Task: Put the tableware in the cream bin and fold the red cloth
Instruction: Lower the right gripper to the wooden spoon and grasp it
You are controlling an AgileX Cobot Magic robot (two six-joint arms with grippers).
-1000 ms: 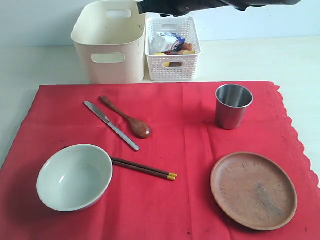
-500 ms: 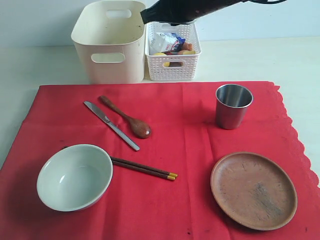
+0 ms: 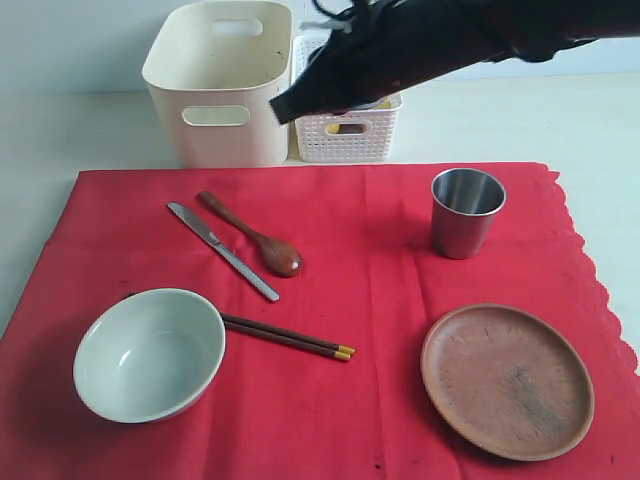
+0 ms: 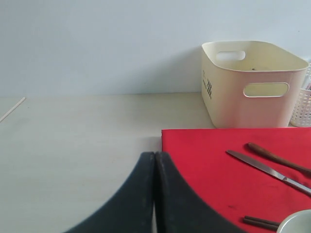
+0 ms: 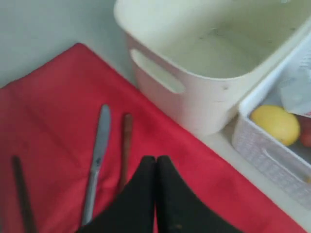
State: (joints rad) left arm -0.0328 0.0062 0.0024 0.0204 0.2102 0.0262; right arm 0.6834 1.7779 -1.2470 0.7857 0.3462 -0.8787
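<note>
We see the right end effector [image 3: 283, 108] pinched closed on nothing, hanging by the front corner of the cream bin [image 3: 218, 90], above the back of the red cloth [image 3: 380, 300]. Our left end effector [image 4: 154, 158] is also closed and empty, over the bare desk [image 4: 73, 136] beside the cloth. The cloth lies flat and unfolded, carrying the bowl [image 3: 148, 352], plate [image 3: 507, 380], steel cup [image 3: 466, 212], knife [image 3: 222, 250], spoon [image 3: 252, 235] and chopsticks [image 3: 288, 336]. The bin stands just behind the cloth, next to a white basket [image 3: 350, 138]
</note>
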